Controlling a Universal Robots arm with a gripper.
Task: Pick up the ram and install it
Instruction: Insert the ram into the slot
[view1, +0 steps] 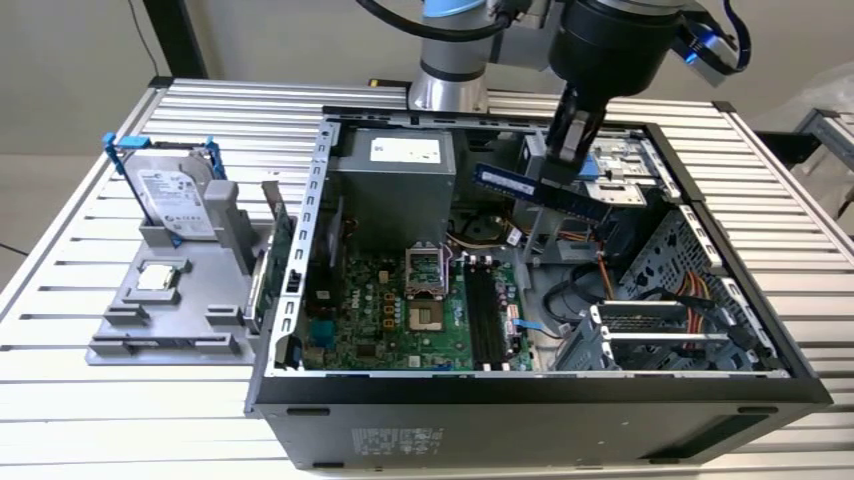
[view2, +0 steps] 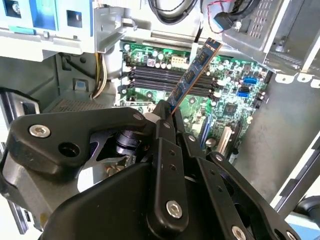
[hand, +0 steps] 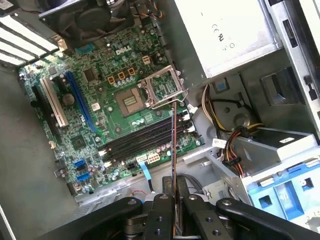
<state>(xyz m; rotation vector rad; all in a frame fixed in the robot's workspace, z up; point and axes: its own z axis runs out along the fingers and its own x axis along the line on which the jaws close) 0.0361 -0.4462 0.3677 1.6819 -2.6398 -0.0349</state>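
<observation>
Plainly, the gripper (view1: 573, 150) has its black fingers closed on the ram (view1: 539, 190). It pinches the thin board by its flat faces and holds it in the air over the open case (view1: 534, 385), toward the case's far edge in the exterior view and clear of the motherboard (view1: 374, 320).

The ram is a long, flat stick with dark chips along it. In the exterior view its long axis runs slantwise, roughly across the case. The slots (view1: 483, 320) lie below it and closer to the case's near edge: long black channels side by side, running far to near. I judge that ram and slots are not yet lined up.

In the first wrist view the ram (hand: 174, 150) shows edge-on, a thin line crossing the slots (hand: 142, 142). In the second wrist view its chip face (view2: 192, 75) juts out from the fingers (view2: 167, 150).

The motherboard is glossy green, and the case is bare grey sheet metal.
</observation>
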